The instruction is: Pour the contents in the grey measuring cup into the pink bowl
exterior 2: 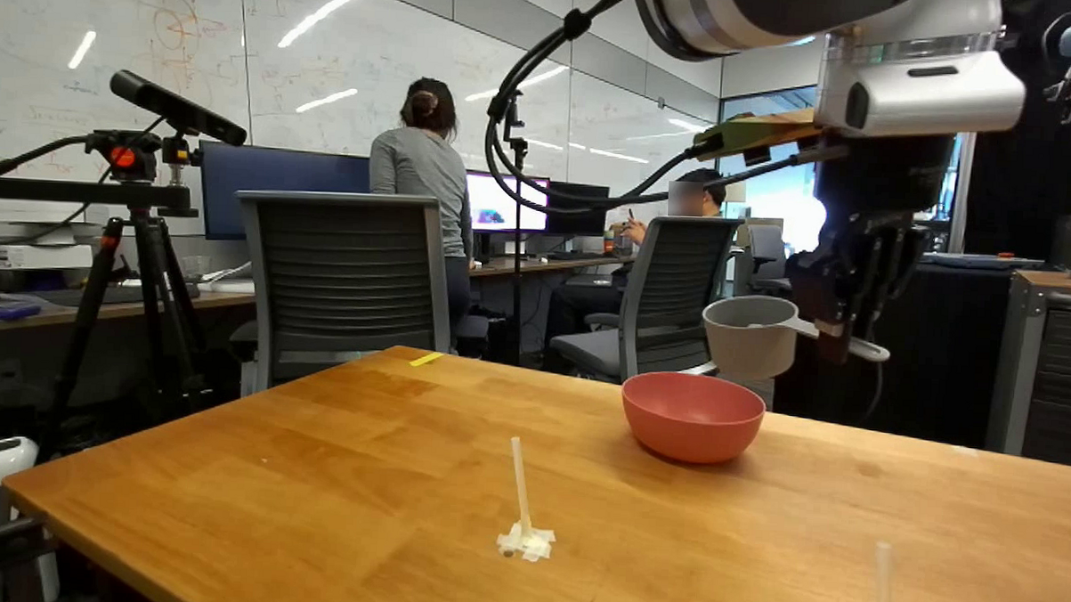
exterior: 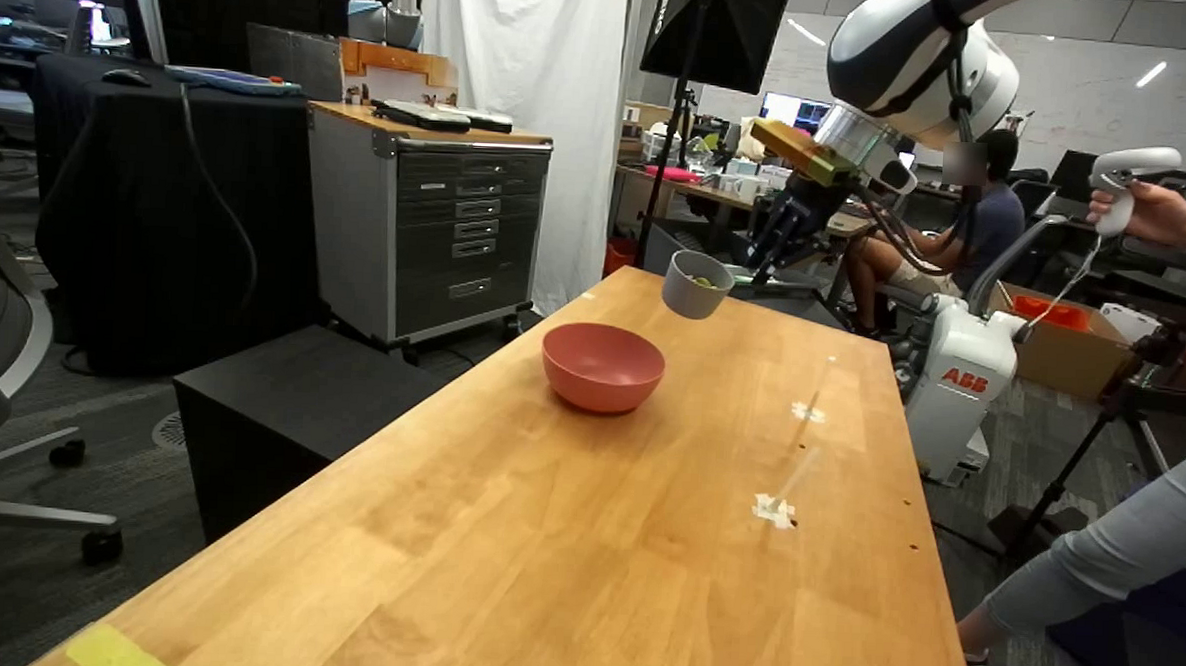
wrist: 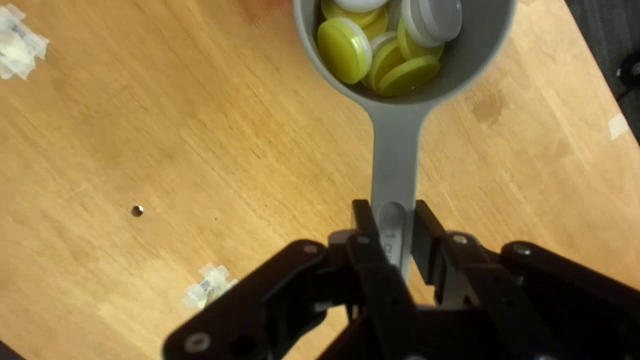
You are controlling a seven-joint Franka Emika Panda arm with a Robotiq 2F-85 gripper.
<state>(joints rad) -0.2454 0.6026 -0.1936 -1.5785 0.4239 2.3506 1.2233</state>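
The grey measuring cup [exterior: 695, 295] hangs above the far end of the wooden table, roughly upright. My gripper [wrist: 391, 212] is shut on the cup's flat handle [wrist: 396, 150], one finger against each side. In the wrist view the contents [wrist: 345, 50], several yellow-green and whitish discs, lie inside the cup. A few greenish bits also show at its mouth in an exterior view. The pink bowl [exterior: 601, 371] stands on the table beside the raised cup, apart from it in that view. From the opposite angle the cup [exterior 2: 749, 349] appears behind the bowl [exterior 2: 692, 422] and above its rim.
A thin pale stick [exterior 2: 520, 483] rises from a patch of white tape on the table [exterior 2: 360, 473], and another stick [exterior 2: 883, 580] stands nearer the camera. Beside the table are a black box [exterior: 300, 400] and a drawer cabinet [exterior: 467, 227]. Office chairs [exterior 2: 349, 277] stand beyond it.
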